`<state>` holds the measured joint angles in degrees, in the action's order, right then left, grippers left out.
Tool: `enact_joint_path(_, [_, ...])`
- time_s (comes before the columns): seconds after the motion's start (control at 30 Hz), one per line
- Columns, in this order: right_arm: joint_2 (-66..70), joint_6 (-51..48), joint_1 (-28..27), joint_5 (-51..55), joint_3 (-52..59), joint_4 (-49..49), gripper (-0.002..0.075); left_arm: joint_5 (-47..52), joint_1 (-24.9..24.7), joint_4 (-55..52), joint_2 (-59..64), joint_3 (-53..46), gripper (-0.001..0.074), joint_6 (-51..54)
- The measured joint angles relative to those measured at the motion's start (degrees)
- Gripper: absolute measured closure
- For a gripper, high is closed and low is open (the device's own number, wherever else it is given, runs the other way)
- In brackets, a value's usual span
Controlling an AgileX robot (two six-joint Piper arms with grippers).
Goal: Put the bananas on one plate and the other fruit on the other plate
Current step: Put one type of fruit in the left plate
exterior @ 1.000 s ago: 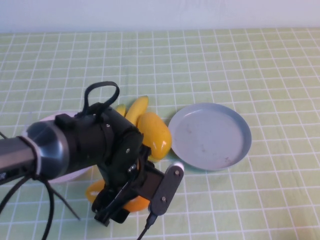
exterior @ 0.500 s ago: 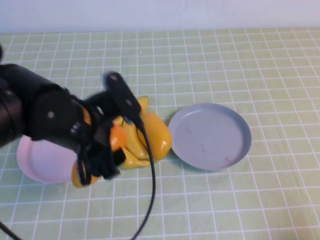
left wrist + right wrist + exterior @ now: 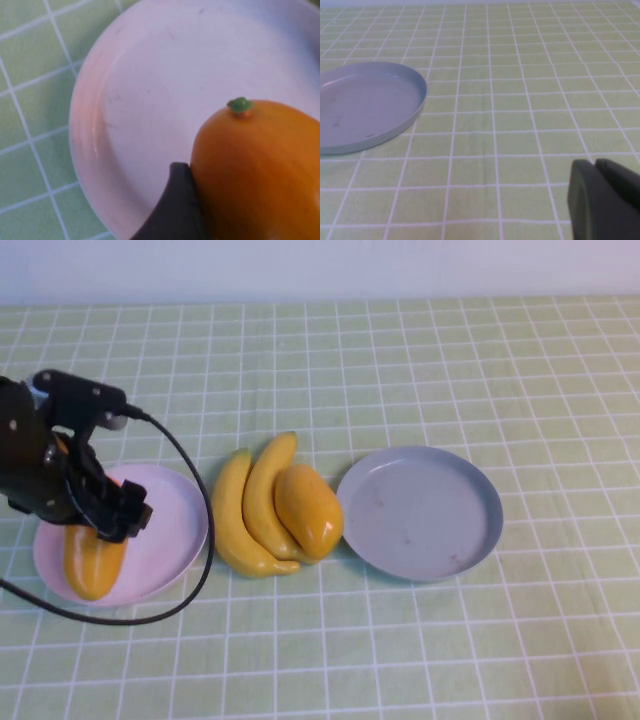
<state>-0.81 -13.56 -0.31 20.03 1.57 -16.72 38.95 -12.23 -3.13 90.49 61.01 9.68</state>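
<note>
A green cloth with a white grid covers the tabletop (image 3: 420, 360); no writing shows. The left claw (image 3: 95, 525) pinches a mango (image 3: 92, 558) over the pink plate (image 3: 165, 530) at 9 o'clock. Two bananas (image 3: 245, 515) and a second mango (image 3: 308, 510) lie between it and the grey-blue plate (image 3: 420, 512). The right claw (image 3: 605, 200), near that plate, looks pressed together.

Pink plate (image 3: 165, 502) at left, one mango (image 3: 92, 558) above its near-left part, left gripper (image 3: 95, 515) holding it. Bananas (image 3: 245, 508) mid-table, second mango (image 3: 308, 508) against their right side. Blue plate (image 3: 420, 512) right of that. Right gripper (image 3: 600, 200) off to blue plate's right.
</note>
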Motion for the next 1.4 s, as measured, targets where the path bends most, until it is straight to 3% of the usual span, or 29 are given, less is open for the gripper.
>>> enact_joint_path(0.57, [0.0, 0.0, 0.0, 0.0, 0.0, 0.0, 0.0743, 9.03, 2.0, 0.14, 17.59, 16.66, 0.0186, -1.65])
enact_joint_path(0.77, [0.0, 0.0, 0.0, 0.0, 0.0, 0.0, 0.0743, 12.25, 2.0, -1.71, 18.4, 19.73, 0.0073, -5.25])
enact_joint_path(0.97, [0.0, 0.0, 0.0, 0.0, 0.0, 0.0, 0.0743, 19.71, 2.0, -4.07, 18.18, 26.58, 0.0066, -8.07])
enact_joint_path(1.1, [0.0, 0.0, 0.0, 0.0, 0.0, 0.0, 0.0743, 23.74, 2.0, 0.86, 17.2, 29.9, 0.0066, -12.63])
enact_joint_path(1.23, [0.0, 0.0, 0.0, 0.0, 0.0, 0.0, 0.0743, 24.5, -1.09, 5.7, 17.1, 30.36, 0.0066, -13.59])
enact_joint_path(1.4, [0.0, 0.0, 0.0, 0.0, 0.0, 0.0, 0.0743, 21.15, -9.84, 7.13, 17.1, 30.36, 0.0066, -17.33])
